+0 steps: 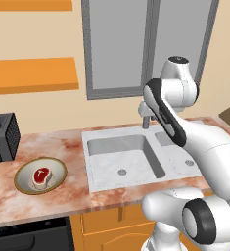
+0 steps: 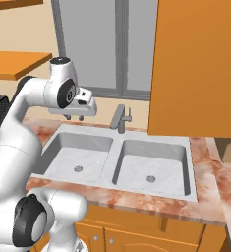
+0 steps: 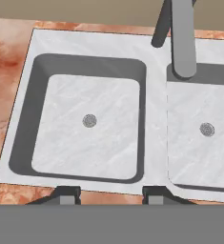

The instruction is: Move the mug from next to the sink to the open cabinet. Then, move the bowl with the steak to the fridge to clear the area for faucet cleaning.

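Observation:
The sink [image 1: 124,162] [image 2: 119,165] [image 3: 94,124] lies in the marbled counter with both basins bare. Its grey faucet [image 2: 119,118] [image 3: 182,38] stands behind the divider. To the left of the sink sits the bowl [image 1: 57,177] with the red steak [image 1: 40,175] in it. My gripper [image 2: 74,117] [image 3: 111,193] hovers open above the left basin, holding nothing, well to the right of the bowl. A big orange door of the open cabinet [image 2: 200,69] hangs right of the sink; its inside is hidden. The fridge is out of view.
A black toaster [image 1: 1,137] stands at the counter's left end. Orange wall shelves [image 1: 33,73] hang above it. A grey-framed window [image 1: 146,44] backs the sink. Orange base cabinets [image 2: 151,226] run below the counter's front edge.

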